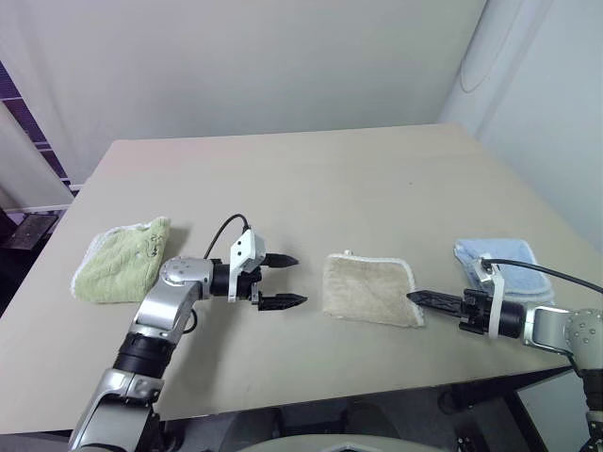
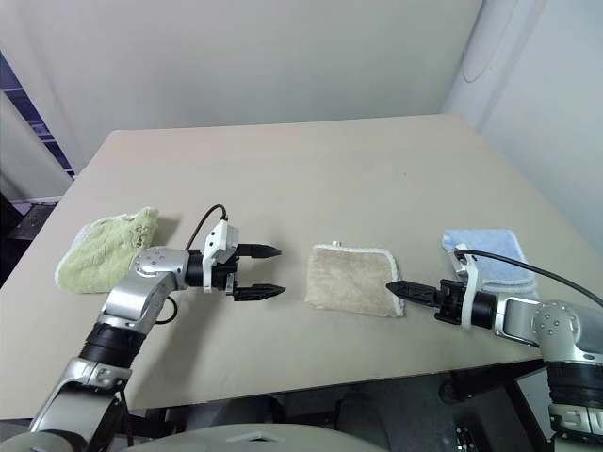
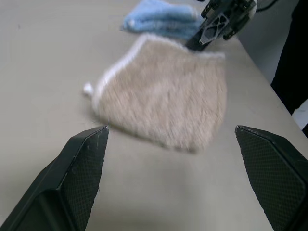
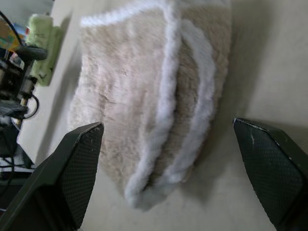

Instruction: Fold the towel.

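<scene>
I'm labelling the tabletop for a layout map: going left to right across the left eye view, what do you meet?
Light green towel → left gripper → beige towel → right gripper → light blue towel.

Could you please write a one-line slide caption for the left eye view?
Folded beige towel lies on the table between the open left gripper and open right gripper.
</scene>
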Available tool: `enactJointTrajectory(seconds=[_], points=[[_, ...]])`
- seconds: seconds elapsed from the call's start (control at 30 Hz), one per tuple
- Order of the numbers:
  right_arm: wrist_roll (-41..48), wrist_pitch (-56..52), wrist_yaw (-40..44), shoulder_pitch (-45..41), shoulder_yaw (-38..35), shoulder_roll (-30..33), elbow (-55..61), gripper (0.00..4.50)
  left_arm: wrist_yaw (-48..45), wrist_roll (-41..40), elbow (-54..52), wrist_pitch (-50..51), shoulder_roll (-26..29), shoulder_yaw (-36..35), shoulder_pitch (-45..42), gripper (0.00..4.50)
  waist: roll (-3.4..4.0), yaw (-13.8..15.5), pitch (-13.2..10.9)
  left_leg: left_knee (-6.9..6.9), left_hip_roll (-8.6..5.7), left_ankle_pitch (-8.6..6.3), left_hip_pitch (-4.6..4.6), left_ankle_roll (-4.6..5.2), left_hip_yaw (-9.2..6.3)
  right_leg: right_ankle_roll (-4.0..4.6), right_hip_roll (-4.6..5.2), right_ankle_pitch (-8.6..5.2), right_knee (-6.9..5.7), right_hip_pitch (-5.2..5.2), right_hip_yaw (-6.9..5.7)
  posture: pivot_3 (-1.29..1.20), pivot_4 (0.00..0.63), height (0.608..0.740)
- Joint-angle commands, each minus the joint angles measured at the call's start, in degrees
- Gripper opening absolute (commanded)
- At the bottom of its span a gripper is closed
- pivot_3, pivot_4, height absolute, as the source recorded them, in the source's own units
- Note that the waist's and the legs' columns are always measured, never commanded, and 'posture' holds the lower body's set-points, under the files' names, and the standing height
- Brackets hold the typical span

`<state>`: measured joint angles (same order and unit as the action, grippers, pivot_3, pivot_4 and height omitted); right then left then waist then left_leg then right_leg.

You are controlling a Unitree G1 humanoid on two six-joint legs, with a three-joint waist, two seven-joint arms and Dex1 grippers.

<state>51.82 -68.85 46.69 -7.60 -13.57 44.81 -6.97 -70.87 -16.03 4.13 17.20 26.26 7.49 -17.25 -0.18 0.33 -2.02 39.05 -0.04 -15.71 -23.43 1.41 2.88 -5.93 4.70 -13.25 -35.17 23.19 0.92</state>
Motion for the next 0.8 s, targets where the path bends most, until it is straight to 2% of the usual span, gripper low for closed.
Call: enactJointTrajectory(seconds=[0.03, 0.17, 0.6, 0.7, 0.77, 0.8], points=[[-1.6, -0.4, 1.6, -1.7, 2.6, -1.4, -1.8, 4.5, 2.2, -2.6, -6.1, 2.5, 0.7, -1.1, 2.6, 4.44, -0.04, -0.4, 0.0, 0.0, 0.0, 0.0, 0.01, 0.0, 0.0, 0.0, 0.0, 0.0, 0.0, 0.0, 0.01, 0.0, 0.0, 0.74], [-1.9, -1.6, 3.7, -4.7, 5.1, -3.1, -2.3, 4.5, 4.1, -3.6, -8.9, 4.1, 0.5, -0.1, 4.2, 4.44, -0.08, -1.3, 0.0, 0.0, 0.03, -0.02, 0.07, -0.05, -0.01, 0.05, 0.04, 0.04, -0.01, 0.0, 0.01, 0.0, 0.0, 0.74], [-7.4, -2.3, 9.1, -13.6, 12.5, -7.8, -10.0, 4.5, 5.5, -3.2, -7.1, 2.4, 0.6, 1.5, 2.3, 4.44, -0.05, -1.7, 0.0, -0.06, 0.6, -0.01, 0.11, -0.03, 0.06, 0.22, -0.59, 0.15, -0.07, 0.13, -0.04, 0.0, 0.0, 0.74], [-8.0, -2.8, 10.3, -13.9, 13.5, -8.9, -10.9, 3.9, 5.2, -2.5, -4.0, -0.1, 0.3, 1.4, 1.9, 4.5, -0.01, -1.7, 0.0, -0.06, 0.7, -0.02, 0.15, -0.04, 0.05, 0.33, -0.67, 0.21, -0.07, 0.13, -0.04, 0.0, 0.0, 0.74], [-8.4, -3.1, 11.0, -14.0, 14.1, -9.6, -10.9, 3.24, 5.1, -2.2, -2.2, -1.6, 0.1, 1.5, 1.6, 4.5, -0.01, -1.7, 0.0, -0.06, 0.83, -0.02, 0.16, -0.04, 0.05, 0.37, -0.83, 0.24, -0.07, 0.16, -0.04, 0.0, 0.0, 0.74], [-8.7, -3.1, 11.3, -14.0, 14.3, -9.7, -10.9, 2.74, 5.1, -2.2, -1.5, -2.1, 0.1, 1.6, 1.4, 4.5, 0.0, -1.7, 0.0, -0.07, 0.89, -0.02, 0.14, -0.04, 0.04, 0.38, -0.88, 0.25, -0.07, 0.18, -0.03, 0.0, 0.0, 0.74]])
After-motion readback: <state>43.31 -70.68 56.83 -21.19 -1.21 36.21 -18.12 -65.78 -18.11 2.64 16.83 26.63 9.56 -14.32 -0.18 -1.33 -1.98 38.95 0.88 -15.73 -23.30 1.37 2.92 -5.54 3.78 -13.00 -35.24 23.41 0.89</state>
